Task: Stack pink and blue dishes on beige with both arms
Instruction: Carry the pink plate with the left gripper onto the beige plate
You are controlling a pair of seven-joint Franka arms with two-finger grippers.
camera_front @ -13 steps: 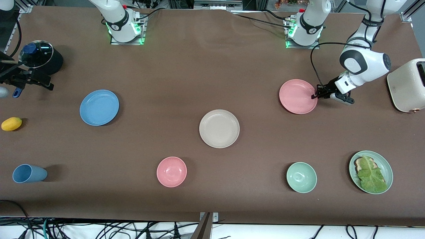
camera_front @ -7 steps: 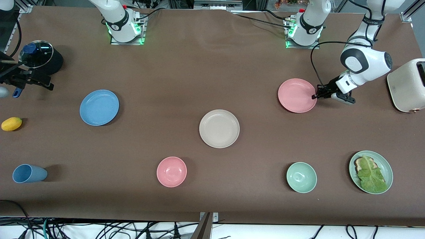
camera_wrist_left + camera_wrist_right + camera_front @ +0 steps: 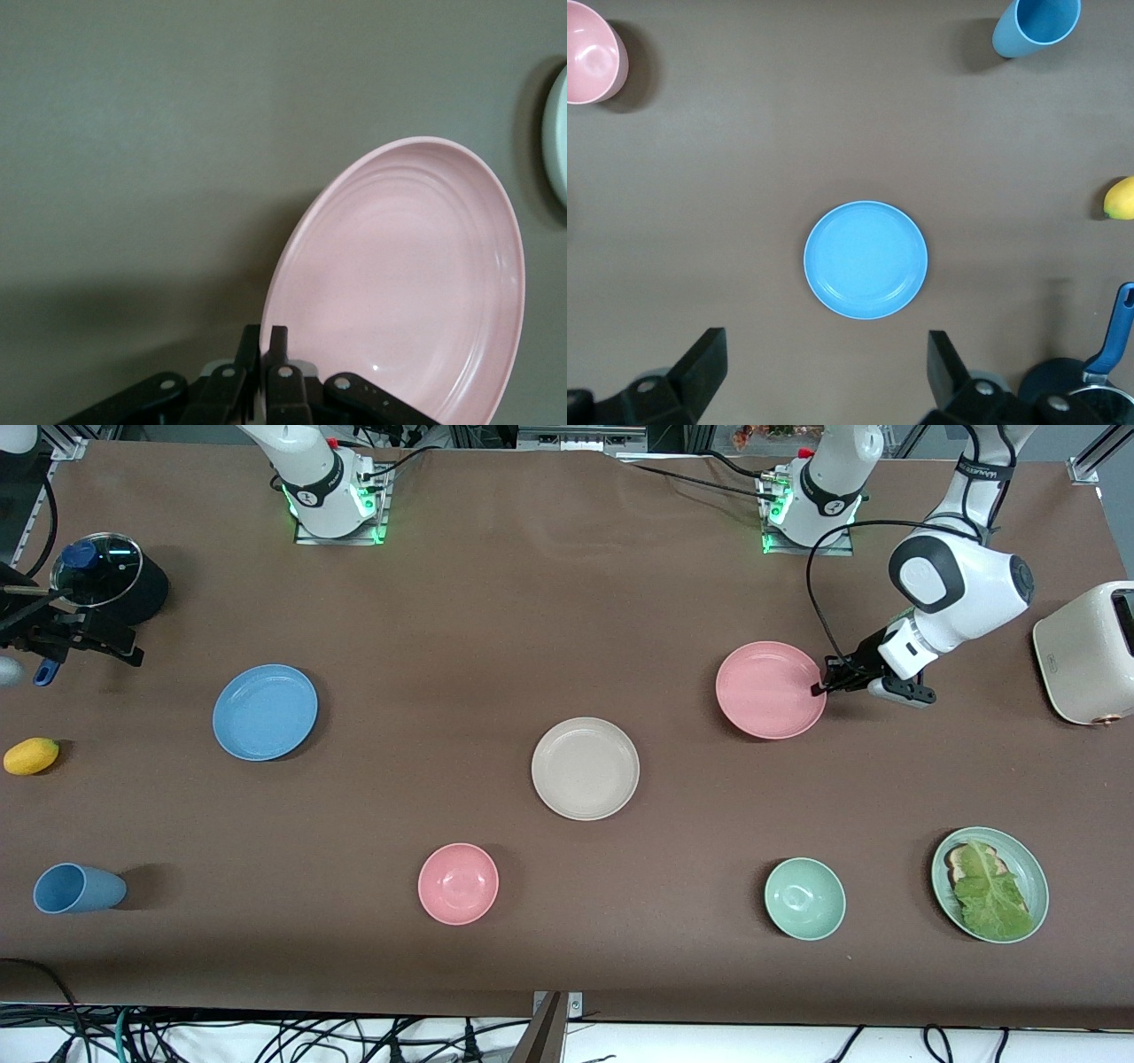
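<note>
My left gripper (image 3: pixel 819 687) is shut on the rim of the pink plate (image 3: pixel 769 689), at the edge toward the left arm's end of the table. In the left wrist view the plate (image 3: pixel 407 274) is tilted above the brown table, with the rim pinched in the left gripper (image 3: pixel 266 341). The beige plate (image 3: pixel 585 768) lies flat at mid-table. The blue plate (image 3: pixel 265 712) lies flat toward the right arm's end. My right gripper (image 3: pixel 824 372) hangs open high over the table beside the blue plate (image 3: pixel 866 259); it is at the left edge of the front view.
A pink bowl (image 3: pixel 458 883), a green bowl (image 3: pixel 804 898) and a green plate with lettuce (image 3: pixel 990 884) line the near side. A cream toaster (image 3: pixel 1090 651) stands past the left arm. A blue cup (image 3: pixel 78 888), a yellow fruit (image 3: pixel 31 755) and a lidded pot (image 3: pixel 106 584) sit at the right arm's end.
The left gripper has carried the pink plate a short way toward mid-table and the beige plate. The blue and beige plates have not moved.
</note>
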